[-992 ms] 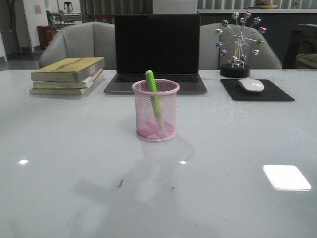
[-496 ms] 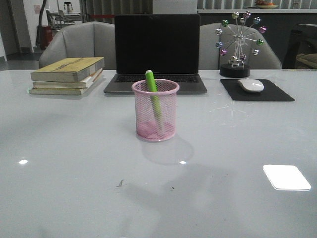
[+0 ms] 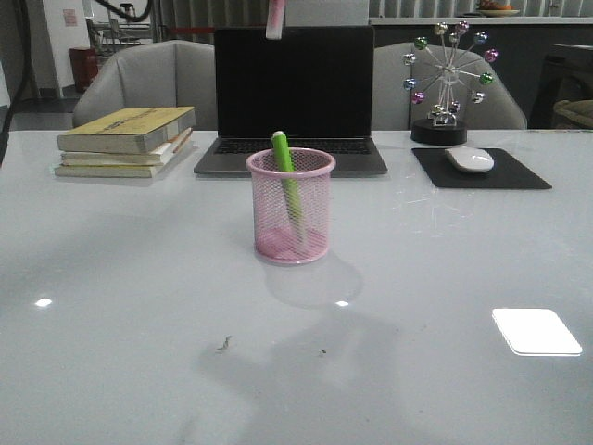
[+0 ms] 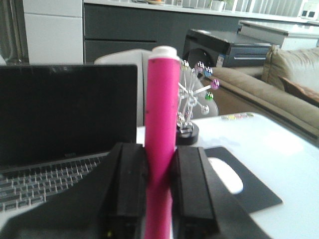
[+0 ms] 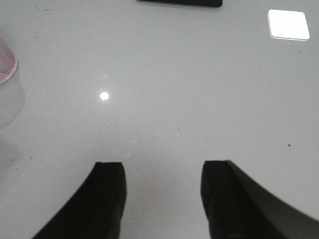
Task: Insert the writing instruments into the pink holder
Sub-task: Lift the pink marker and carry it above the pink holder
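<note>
- The left gripper (image 4: 159,186) clamped a smooth pink highlighter (image 4: 161,149) upright between blocky black fingers (image 4: 130,184).
- The right gripper (image 5: 162,199) hung spread wide over the glossy desk (image 5: 199,99).
- A green highlighter (image 3: 286,171) leaned inside the pink wire-mesh holder (image 3: 291,209).

Round pink wire-mesh pencil cup (image 3: 291,206) at the middle of the glossy white worktop (image 3: 139,306), with the lime green highlighter marker (image 3: 288,184) standing tilted inside it. Behind the cup, an open dark laptop (image 3: 293,97). Left of the laptop, a stack of yellow-covered books (image 3: 127,141). Right of it, a black mouse pad (image 3: 480,169) carrying a white mouse (image 3: 470,159), and behind that pad a small ferris-wheel ornament (image 3: 447,82). High above the laptop, the bright pink highlighter marker (image 4: 161,149), clamped upright between the fingers of the left pincer (image 4: 158,191).
</note>
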You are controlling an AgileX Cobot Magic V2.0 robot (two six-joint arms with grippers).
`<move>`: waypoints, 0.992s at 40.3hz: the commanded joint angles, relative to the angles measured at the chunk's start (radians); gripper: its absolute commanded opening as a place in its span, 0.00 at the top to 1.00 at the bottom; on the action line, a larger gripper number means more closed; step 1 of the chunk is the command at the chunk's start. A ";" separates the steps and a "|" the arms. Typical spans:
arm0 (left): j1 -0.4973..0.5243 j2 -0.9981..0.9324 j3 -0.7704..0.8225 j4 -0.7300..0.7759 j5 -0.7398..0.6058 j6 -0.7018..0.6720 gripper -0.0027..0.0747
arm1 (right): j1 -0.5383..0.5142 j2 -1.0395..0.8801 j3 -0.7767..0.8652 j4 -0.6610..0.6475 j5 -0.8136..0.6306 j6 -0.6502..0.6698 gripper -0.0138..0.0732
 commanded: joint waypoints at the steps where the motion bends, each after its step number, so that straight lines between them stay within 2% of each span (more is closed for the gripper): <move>1: -0.029 -0.058 0.037 -0.001 -0.176 -0.019 0.84 | -0.008 -0.010 -0.027 0.005 -0.055 -0.004 0.32; 8: -0.047 -0.025 0.132 0.001 -0.319 -0.033 0.84 | -0.008 -0.010 -0.027 0.005 -0.055 -0.004 0.32; 12: -0.049 -0.020 0.169 0.001 -0.340 -0.077 0.84 | -0.008 -0.010 -0.027 0.005 -0.054 -0.004 0.32; 21: -0.052 -0.012 0.232 0.004 -0.368 -0.081 0.84 | -0.008 -0.010 -0.027 0.005 -0.054 -0.004 0.32; 31: -0.056 0.076 0.245 0.110 -0.583 -0.142 0.84 | -0.008 -0.010 -0.027 0.005 -0.052 -0.004 0.32; 40: -0.056 0.102 0.245 0.114 -0.583 -0.149 0.84 | -0.008 -0.010 -0.027 0.005 -0.051 -0.004 0.32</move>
